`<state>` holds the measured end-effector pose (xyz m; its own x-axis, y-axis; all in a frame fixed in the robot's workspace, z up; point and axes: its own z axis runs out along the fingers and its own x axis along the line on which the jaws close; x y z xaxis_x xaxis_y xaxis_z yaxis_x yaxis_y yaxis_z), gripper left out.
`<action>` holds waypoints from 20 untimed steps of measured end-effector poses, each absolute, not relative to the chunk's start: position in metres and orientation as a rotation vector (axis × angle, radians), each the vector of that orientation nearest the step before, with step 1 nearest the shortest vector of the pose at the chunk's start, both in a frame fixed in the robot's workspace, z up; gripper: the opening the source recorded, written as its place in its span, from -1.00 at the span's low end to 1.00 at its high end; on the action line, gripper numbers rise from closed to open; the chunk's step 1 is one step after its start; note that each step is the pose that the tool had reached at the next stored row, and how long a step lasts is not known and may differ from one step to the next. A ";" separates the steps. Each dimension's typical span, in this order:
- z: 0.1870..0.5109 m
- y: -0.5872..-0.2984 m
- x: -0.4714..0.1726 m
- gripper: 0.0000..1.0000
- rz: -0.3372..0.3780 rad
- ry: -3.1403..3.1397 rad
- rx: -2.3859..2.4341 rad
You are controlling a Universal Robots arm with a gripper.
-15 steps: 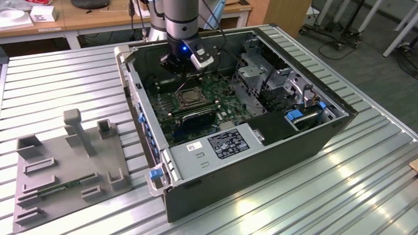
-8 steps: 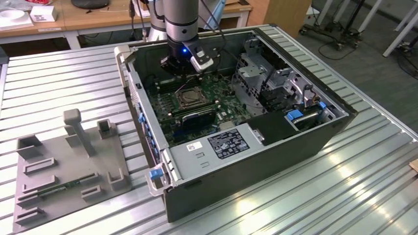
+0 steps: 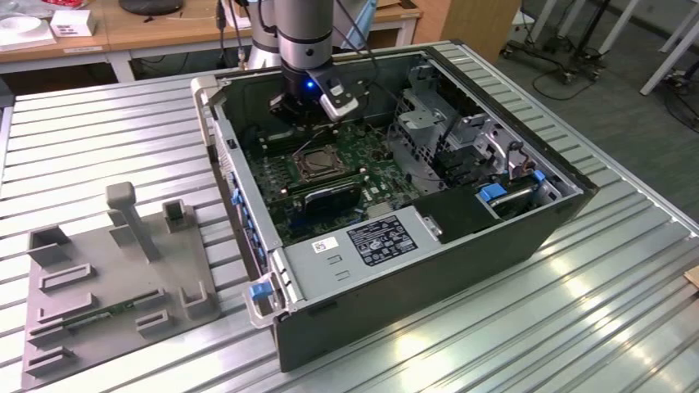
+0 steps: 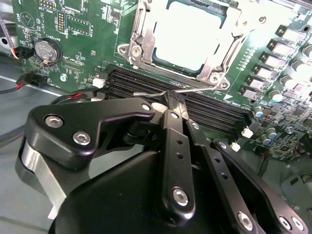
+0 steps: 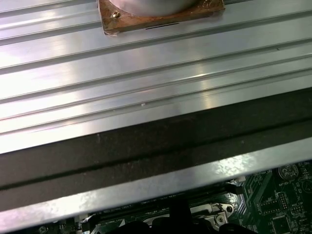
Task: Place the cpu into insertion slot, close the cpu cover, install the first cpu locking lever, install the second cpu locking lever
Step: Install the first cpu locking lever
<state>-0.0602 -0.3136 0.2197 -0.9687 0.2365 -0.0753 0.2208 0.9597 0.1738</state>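
End effector (image 4: 174, 100) fingers pinched together on a thin wire locking lever (image 4: 192, 89) above the memory slots (image 4: 214, 109), beside the cpu cover (image 4: 141, 39). Cover lies closed over the cpu (image 4: 192, 34) in the insertion slot (image 3: 316, 160), inside the computer case (image 3: 437, 270) on the bench (image 3: 98, 139).

The robot's arm (image 3: 303, 33) reaches straight down, with a small blue light glowing at its wrist. In the second wrist view, the black gripper (image 4: 174, 100) sits at the end of the arm. Its jaws are squeezed close together, and their tips pinch a thin silver wire.
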 end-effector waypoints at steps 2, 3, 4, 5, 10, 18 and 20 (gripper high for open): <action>0.219 -0.314 -0.060 -0.79 0.251 3.015 0.353; 0.219 -0.314 -0.060 -0.79 0.251 3.015 0.353; 0.219 -0.314 -0.059 -0.79 0.251 3.015 0.353; 0.219 -0.314 -0.059 -0.79 0.251 3.015 0.353; 0.217 -0.314 -0.058 -0.79 0.251 3.015 0.353; 0.213 -0.314 -0.057 -0.79 0.251 3.015 0.353; 0.213 -0.314 -0.056 -0.79 0.251 3.015 0.353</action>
<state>-0.0560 -0.3136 0.2128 -0.9687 0.2365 -0.0752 0.2208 0.9597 0.1736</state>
